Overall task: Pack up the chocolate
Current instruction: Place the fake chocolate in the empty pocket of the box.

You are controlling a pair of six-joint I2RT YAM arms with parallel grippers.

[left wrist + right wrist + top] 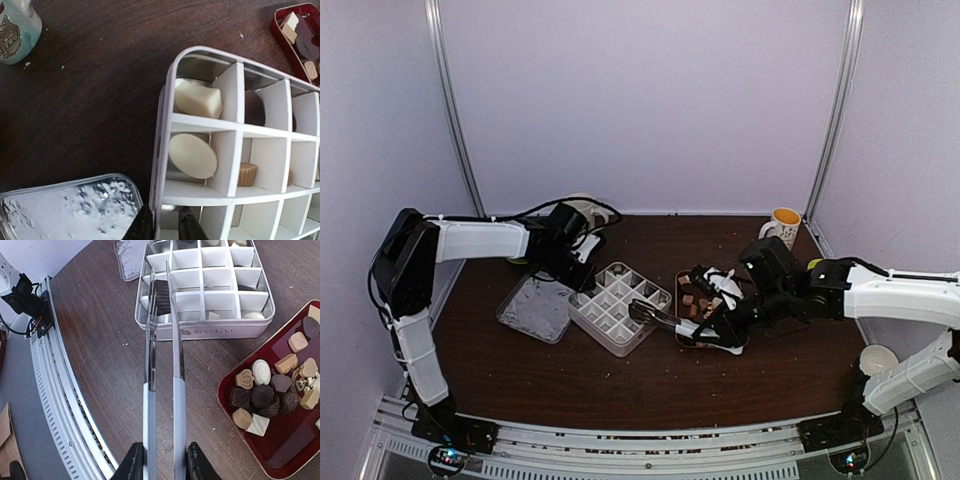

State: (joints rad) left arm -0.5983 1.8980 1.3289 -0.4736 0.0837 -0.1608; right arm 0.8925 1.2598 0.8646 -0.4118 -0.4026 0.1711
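A white divided box sits mid-table and holds a white cube, a white round and a tan fluted piece. My left gripper is opening around the box's left wall. My right gripper is shut on metal tongs, whose tips pinch a dark chocolate piece over a near-corner compartment of the box. The dark red tray to the right holds several mixed chocolates. In the top view the tongs reach left from the right gripper.
A silver lid lies left of the box, seen also in the left wrist view. A yellow mug stands at the back right. A teal patterned cup stands beyond the box. A white cup is at the right edge.
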